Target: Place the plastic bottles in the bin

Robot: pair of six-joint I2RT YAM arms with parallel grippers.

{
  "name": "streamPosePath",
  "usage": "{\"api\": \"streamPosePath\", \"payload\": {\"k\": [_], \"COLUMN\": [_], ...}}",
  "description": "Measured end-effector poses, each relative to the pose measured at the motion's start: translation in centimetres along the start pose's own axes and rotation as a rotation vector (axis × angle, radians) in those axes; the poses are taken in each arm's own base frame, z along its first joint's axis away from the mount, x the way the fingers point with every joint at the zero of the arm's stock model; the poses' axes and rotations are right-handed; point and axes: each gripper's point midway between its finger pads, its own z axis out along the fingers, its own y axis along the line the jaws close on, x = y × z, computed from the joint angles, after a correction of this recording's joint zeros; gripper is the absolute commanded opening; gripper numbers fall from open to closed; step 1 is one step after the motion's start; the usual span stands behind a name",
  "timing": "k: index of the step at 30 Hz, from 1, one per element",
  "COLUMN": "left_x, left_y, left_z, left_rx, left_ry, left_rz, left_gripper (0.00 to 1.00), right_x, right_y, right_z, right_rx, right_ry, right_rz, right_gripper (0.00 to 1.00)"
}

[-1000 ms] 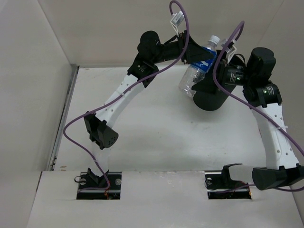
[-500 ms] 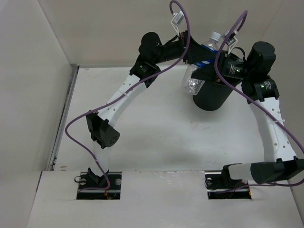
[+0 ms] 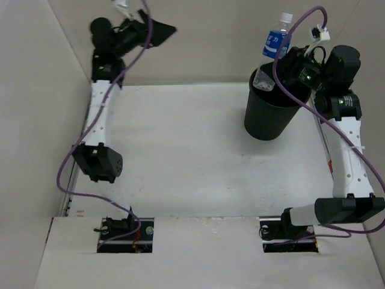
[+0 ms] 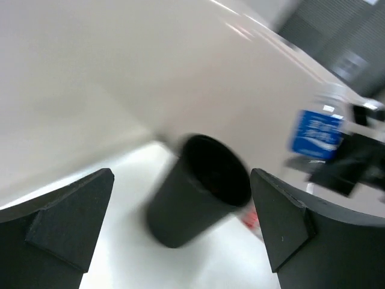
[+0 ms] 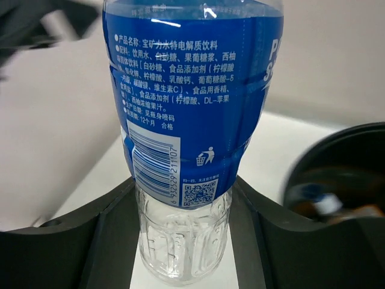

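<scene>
At the far right of the white surface (image 3: 180, 150) stands the round black plastic bin (image 3: 267, 123), upright, with a few blurred items in its bottom that are too unclear to name. The clear plastic bottle with blue label and white cap (image 3: 272, 51) is held cap-up at the bin's rim, clamped around its lower body by the right claw (image 5: 183, 235). The left claw (image 3: 167, 28) is raised high at far left, spread wide and empty.

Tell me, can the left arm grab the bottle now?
Probably not. The left gripper is open, but it is raised at the far left corner, well across the table from the bottle, and the right gripper holds that bottle by the bin.
</scene>
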Motion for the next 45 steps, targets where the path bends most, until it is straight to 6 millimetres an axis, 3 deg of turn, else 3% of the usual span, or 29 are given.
{"api": "streamPosePath", "payload": {"k": [3,5,7,9,11,13,16,17,20,26,30,37,40,45], "left_x": [-4.3,-4.7,-4.1,-2.9,-1.7,-0.4,1.0,1.4,2.7,4.9,5.9,9.0,9.8,10.0], "left_y": [6.2,7.3,6.4,4.2,1.9,-0.6,-2.9,-3.3,-3.0,2.3,5.8,7.7,8.3,9.1], "left_z": [-7.2,-10.5,-12.3,-13.4,-14.6,-16.0,-17.9,-18.4,-19.8,-22.4,-24.0,-24.6,-24.3,-24.7], "left_rx": [-0.212,-0.29,-0.32,-0.316,-0.308,-0.299,-0.307,-0.316,-0.363,-0.537,-0.666,-0.749,-0.758,-0.792], "left_ry": [-0.082,-0.094,-0.084,-0.063,-0.045,-0.027,-0.005,0.003,0.035,0.132,0.2,0.37,0.423,0.464], "left_rz": [0.055,0.083,0.117,0.167,0.23,0.303,0.404,0.433,0.49,0.491,0.485,0.588,0.628,0.662], "left_gripper": [1.0,1.0,1.0,1.0,1.0,1.0,1.0,1.0,1.0,1.0,1.0,1.0,1.0,1.0], "right_x": [-1.4,-1.9,-1.9,-1.3,-0.4,0.5,1.9,2.1,2.7,2.6,2.1,3.2,6.4,15.0], "right_y": [-3.4,-6.1,-8.6,-11.4,-13.8,-15.4,-16.7,-16.9,-17.2,-16.6,-15.0,-11.2,-10.3,-11.6], "right_z": [1.2,2.1,2.9,3.4,3.6,3.6,3.0,2.8,2.4,0.5,-3.7,-15.9,-19.7,-26.2], "right_rx": [0.153,0.273,0.395,0.537,0.665,0.757,0.83,0.846,0.861,0.865,0.874,0.953,0.969,1.077], "right_ry": [-0.045,-0.061,-0.065,-0.052,-0.026,0.005,0.051,0.058,0.082,0.104,0.096,0.099,0.163,0.332], "right_rz": [-0.063,-0.109,-0.159,-0.208,-0.254,-0.293,-0.319,-0.322,-0.33,-0.325,-0.348,-0.413,-0.44,-0.475], "right_gripper": [0.0,0.0,0.0,0.01,0.14,0.34,0.96,1.0,1.0,1.0,1.0,1.0,1.0,1.0]}}
